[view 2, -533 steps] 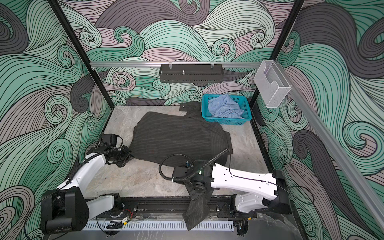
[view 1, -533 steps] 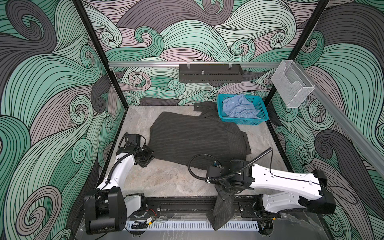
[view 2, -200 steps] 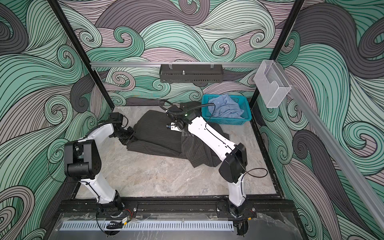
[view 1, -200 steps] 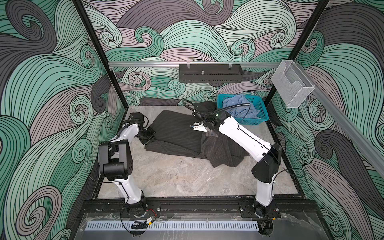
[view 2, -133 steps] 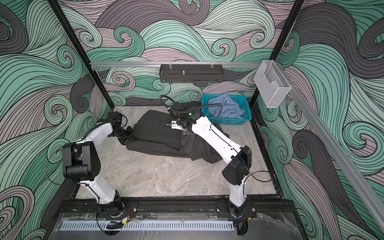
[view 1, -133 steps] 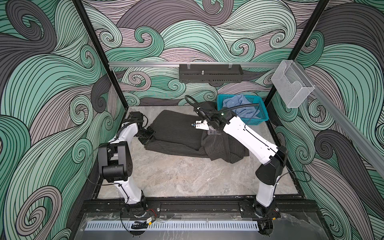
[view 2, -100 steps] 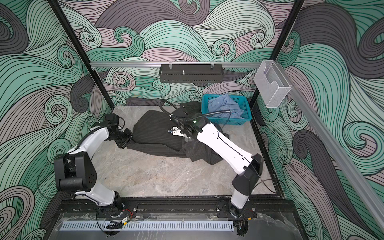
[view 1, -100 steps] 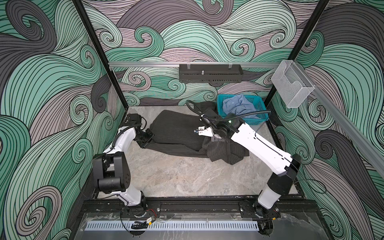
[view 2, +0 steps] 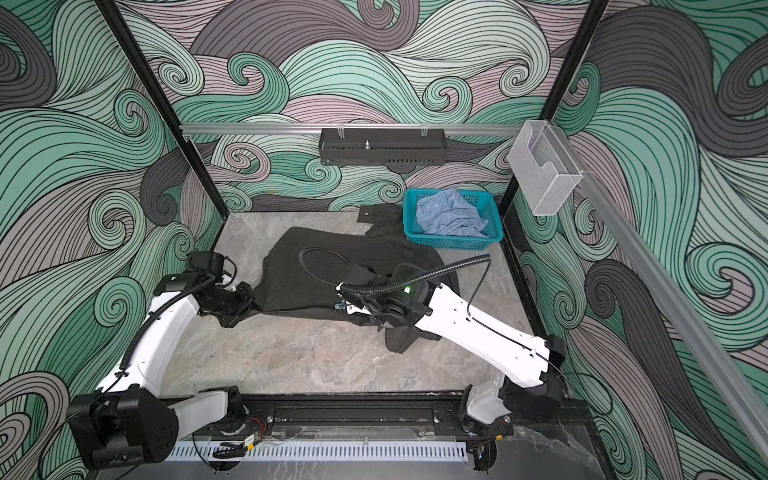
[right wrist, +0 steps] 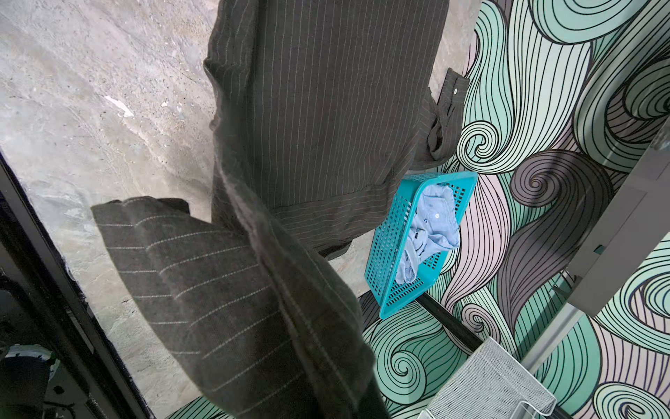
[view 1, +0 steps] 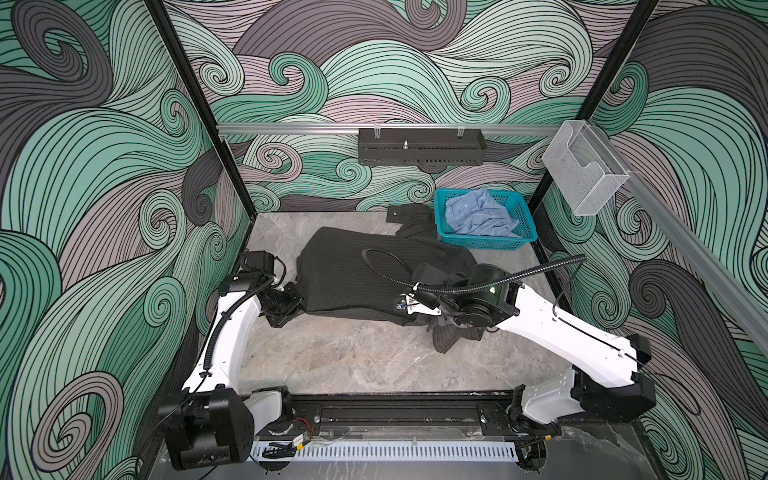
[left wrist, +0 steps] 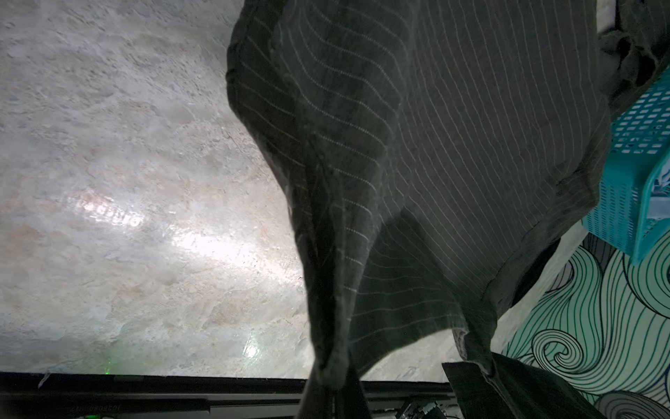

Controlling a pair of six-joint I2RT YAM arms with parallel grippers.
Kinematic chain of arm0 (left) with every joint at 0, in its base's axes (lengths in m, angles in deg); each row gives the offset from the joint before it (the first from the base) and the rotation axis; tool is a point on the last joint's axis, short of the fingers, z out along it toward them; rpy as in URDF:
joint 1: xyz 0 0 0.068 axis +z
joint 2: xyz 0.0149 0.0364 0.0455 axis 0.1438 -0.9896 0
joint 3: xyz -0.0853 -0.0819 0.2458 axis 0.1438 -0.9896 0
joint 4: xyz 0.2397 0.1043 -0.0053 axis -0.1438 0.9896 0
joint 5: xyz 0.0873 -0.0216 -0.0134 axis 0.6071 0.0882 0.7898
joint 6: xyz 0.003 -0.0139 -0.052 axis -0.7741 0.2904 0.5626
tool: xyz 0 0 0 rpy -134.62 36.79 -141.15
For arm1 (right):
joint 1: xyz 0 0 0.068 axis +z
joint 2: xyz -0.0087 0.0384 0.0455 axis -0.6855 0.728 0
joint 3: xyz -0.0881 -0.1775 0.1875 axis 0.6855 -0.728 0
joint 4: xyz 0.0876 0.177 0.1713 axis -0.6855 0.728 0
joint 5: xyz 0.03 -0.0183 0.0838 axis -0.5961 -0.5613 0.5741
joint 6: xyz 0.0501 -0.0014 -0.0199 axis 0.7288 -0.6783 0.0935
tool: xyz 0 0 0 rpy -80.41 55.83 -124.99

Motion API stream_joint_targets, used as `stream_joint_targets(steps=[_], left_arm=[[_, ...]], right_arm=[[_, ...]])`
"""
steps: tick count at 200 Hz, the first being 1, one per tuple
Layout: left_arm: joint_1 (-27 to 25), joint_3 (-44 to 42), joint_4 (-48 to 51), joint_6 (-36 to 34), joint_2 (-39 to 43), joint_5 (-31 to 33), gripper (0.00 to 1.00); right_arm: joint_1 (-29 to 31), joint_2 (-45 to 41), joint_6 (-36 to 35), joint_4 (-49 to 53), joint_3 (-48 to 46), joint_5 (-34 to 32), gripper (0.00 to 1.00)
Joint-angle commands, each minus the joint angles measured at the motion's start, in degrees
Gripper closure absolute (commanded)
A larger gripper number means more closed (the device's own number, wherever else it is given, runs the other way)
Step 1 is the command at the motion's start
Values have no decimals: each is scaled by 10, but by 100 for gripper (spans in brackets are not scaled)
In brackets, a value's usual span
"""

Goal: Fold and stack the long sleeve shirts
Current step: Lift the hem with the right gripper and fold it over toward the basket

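Two claws are pinched shut on the charcoal pinstriped shirt (view 1: 357,270): my left claw (view 1: 286,306) has one near corner, my right claw (view 1: 441,325) the other. Its near edge runs claw to claw, and its body lies on the bench (view 1: 353,361) beyond both. The light blue shirt (view 1: 478,216) sits in the teal mesh basket (view 1: 484,244), farther beyond my right claw.

Both top views: you get even, diffuse light from above, and it is bright enough. Shadows on the desk (view 1: 374,357) under your left end effector (view 1: 291,302) and right end effector (view 1: 441,323) are faint and soft-edged. The frame posts (view 1: 197,104) splay outward toward the corners, a wide-lens look. The charcoal shirt (view 1: 353,274) reads near black and its pinstripes barely show.

Left wrist view: a white glare patch sits on the desk beside the shirt. The cloth nearest the end effector is soft.

Right wrist view: the cloth by the end effector is blurred. The teal basket (right wrist: 391,246) beyond it is sharp.
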Motion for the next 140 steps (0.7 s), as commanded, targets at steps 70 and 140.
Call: stream_joint_targets(steps=[70, 140], left_arm=[[5, 137, -62, -1, -286, -21, 100], [3, 235, -44, -16, -410, 19, 99]], right_arm=[[-167, 124, -179, -82, 95, 60, 100], [-256, 254, -240, -97, 194, 131, 100]])
